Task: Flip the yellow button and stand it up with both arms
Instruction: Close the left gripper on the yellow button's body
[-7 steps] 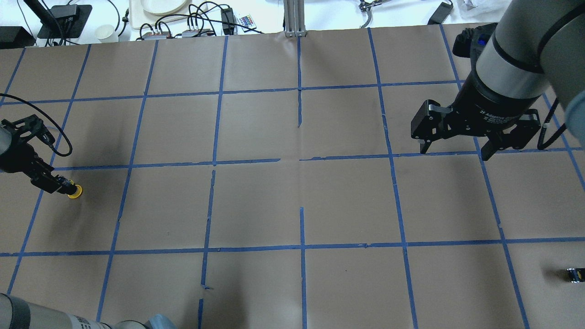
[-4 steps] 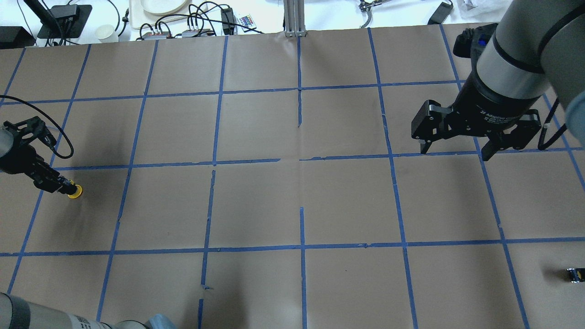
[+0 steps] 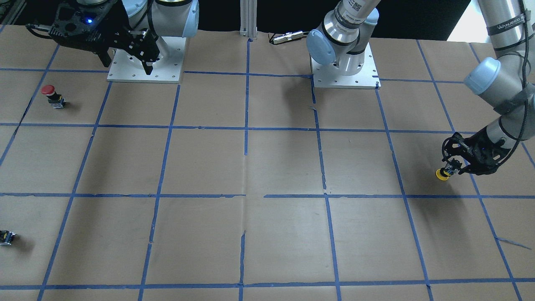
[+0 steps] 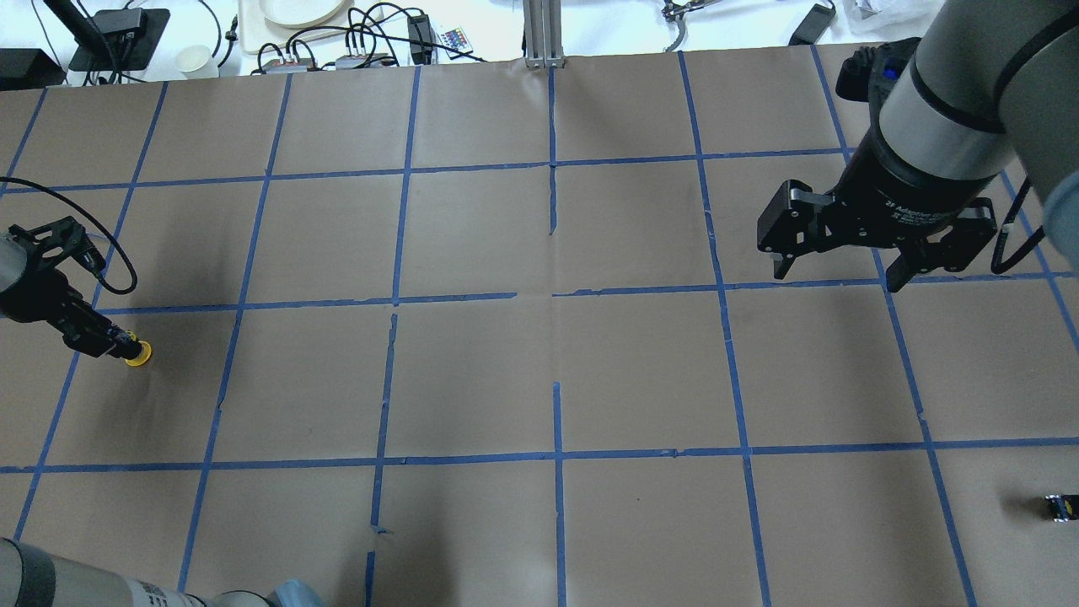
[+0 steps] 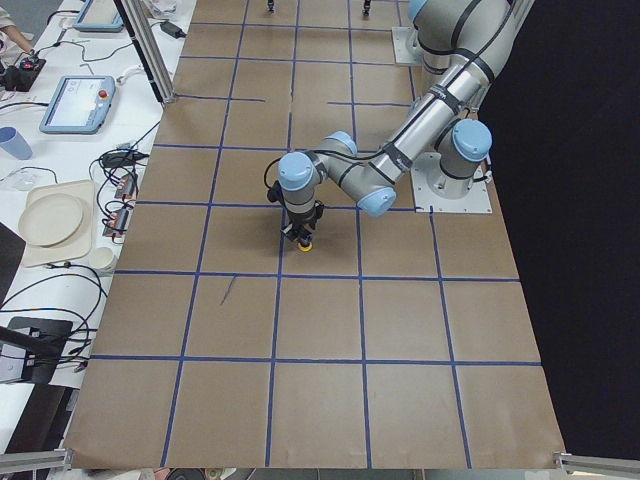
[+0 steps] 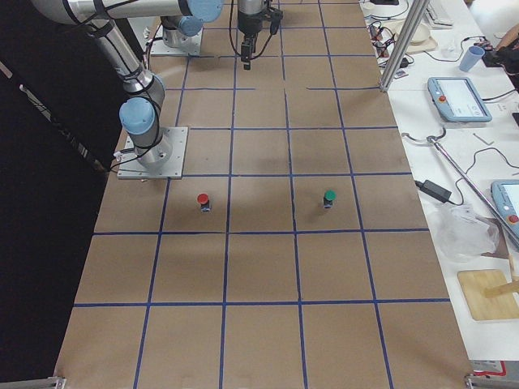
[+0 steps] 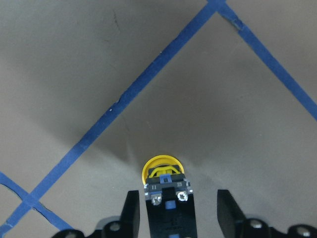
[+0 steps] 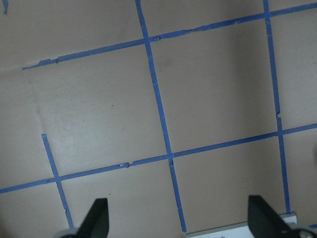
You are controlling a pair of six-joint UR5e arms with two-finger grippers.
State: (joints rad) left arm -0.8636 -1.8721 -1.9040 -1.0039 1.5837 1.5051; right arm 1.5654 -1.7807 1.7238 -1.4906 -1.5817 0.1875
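Observation:
The yellow button (image 4: 138,355) lies at the table's far left with its cap on the paper and its black-and-grey body tilted up toward my left gripper (image 4: 118,344). In the left wrist view the cap (image 7: 161,166) shows beyond the body. The body sits between the fingers (image 7: 131,213) with a small gap on each side, so the left gripper (image 7: 176,213) is open around it. The front view shows the same button (image 3: 441,174) and left gripper (image 3: 453,167). My right gripper (image 4: 837,281) hangs open and empty high over the far right squares, as its wrist view (image 8: 179,218) shows.
A red-capped button (image 3: 49,93) stands near the right arm's base plate (image 3: 167,75). A green-capped button (image 6: 329,197) stands further out. A tiny black-yellow block (image 4: 1060,506) lies by the right edge. Cables and plates crowd the bench (image 4: 295,25) beyond the far edge.
My left gripper has closed partway around the yellow button, which stays where it was. My right gripper has stayed in place in the overhead view.

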